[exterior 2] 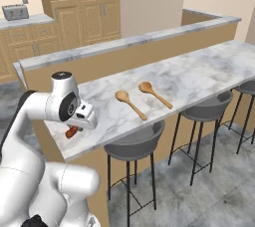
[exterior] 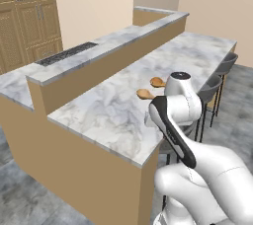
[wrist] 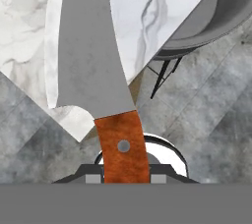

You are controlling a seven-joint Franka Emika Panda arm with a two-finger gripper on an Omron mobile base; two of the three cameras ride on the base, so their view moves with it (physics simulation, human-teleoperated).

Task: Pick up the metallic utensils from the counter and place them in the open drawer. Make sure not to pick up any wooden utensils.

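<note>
Marble counter (exterior: 108, 105) runs long in my left base view, with two wooden spoons (exterior: 146, 93) lying on it beside my arm. I must not grab those.

From the right base view, the knife (exterior 2: 72, 132) hangs under my hand at the counter's near edge, red-brown handle peeking out. I see no open drawer yet, so I could bump a stool (exterior 2: 134, 144) while turning.

Up close in the hand view, the gripper (wrist: 123, 178) pinches the handle. Its grey blade is wide and heavy, so it could slip or swing.
</note>
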